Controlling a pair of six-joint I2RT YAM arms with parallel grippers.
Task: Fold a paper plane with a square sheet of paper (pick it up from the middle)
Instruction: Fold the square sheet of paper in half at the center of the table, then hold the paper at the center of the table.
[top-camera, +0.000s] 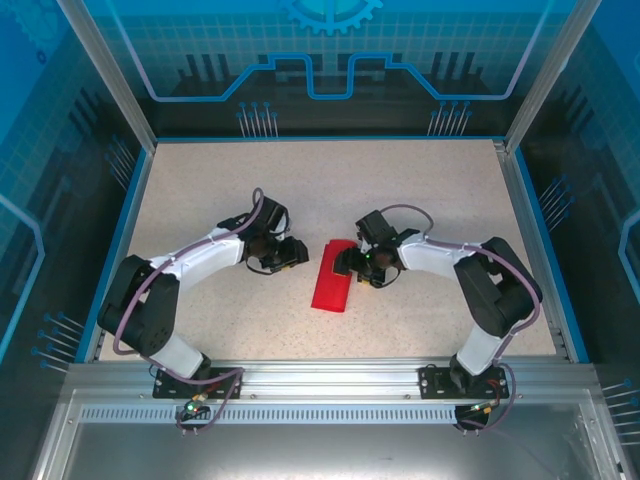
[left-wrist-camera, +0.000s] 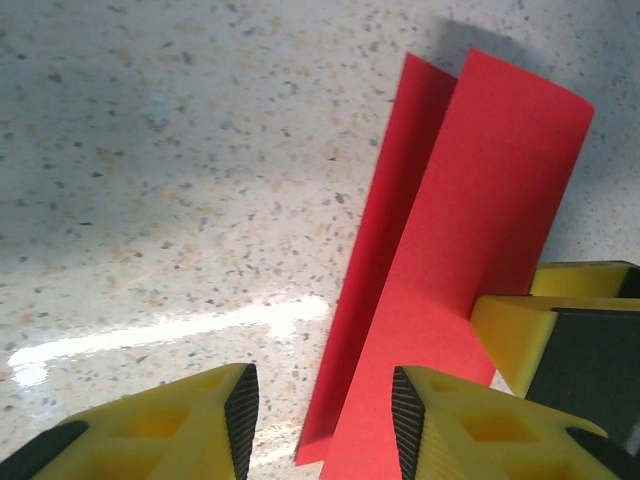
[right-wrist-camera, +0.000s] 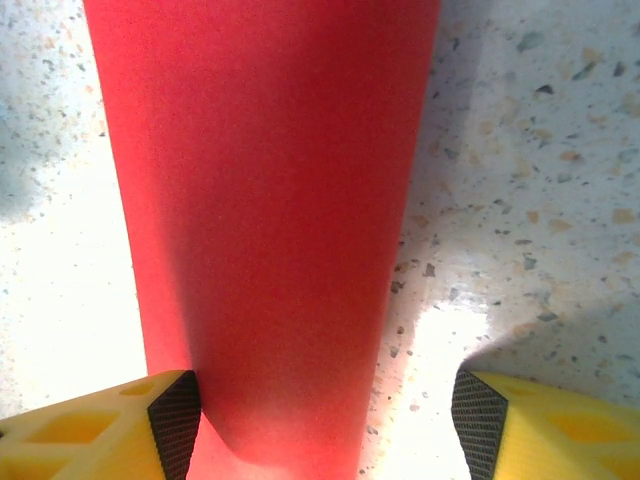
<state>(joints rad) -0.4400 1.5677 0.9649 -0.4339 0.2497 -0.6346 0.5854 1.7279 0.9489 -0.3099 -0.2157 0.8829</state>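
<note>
Here, red paper (right-wrist-camera: 270, 200) w/in spread R tool (right-wrist-camera: 327, 405)

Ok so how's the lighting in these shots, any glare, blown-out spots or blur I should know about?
Top external: even light, sharp, the red paper stands out clearly on the table. Left wrist: a white glare streak crosses the table, and the red paper is crisp. Right wrist: the table left of the red paper is blown out white, and the paper itself looks soft.

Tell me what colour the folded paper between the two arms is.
The sheet of paper is plain bright red, no pattern; the right wrist view shows it best.
</note>
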